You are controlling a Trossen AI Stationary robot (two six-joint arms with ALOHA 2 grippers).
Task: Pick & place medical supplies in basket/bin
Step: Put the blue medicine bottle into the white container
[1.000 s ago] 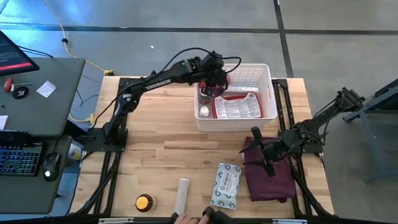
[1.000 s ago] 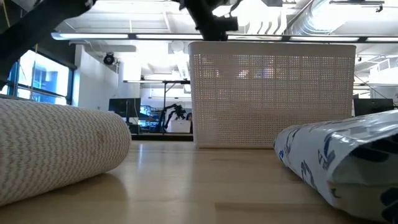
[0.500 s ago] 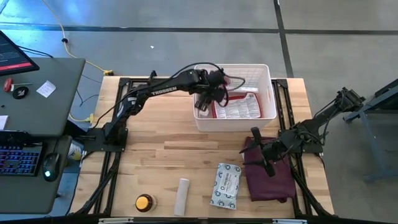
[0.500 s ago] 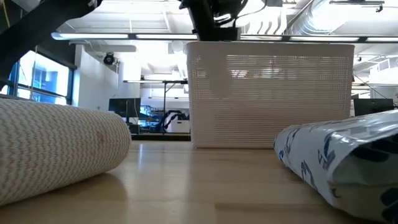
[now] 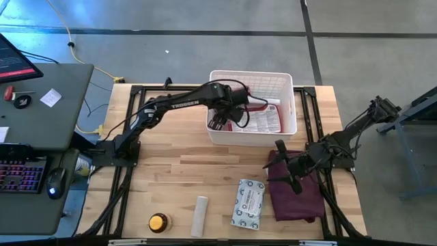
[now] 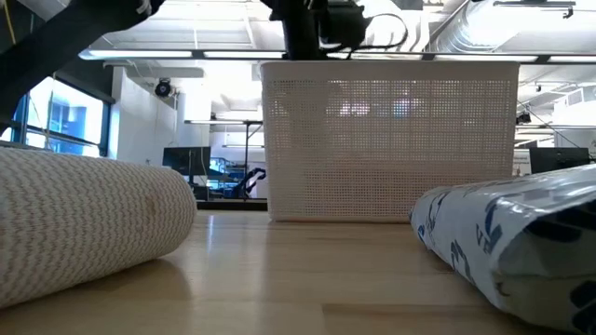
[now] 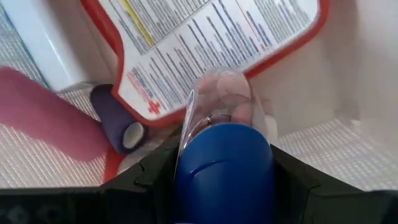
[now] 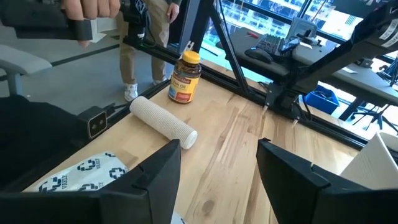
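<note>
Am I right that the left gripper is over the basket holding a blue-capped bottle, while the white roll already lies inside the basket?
Not quite: the white roll lies on the table, outside the basket, as the high view shows. The left gripper does hold the blue-capped bottle over the basket.

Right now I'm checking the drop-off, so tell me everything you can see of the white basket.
The white basket is a rectangular plastic bin with fine lattice walls and a solid rim, standing upright on the wooden table's far side. Inside lie a red-edged printed case and tubes. The left gripper reaches into its near-left corner, shut on a blue-capped clear bottle.
</note>
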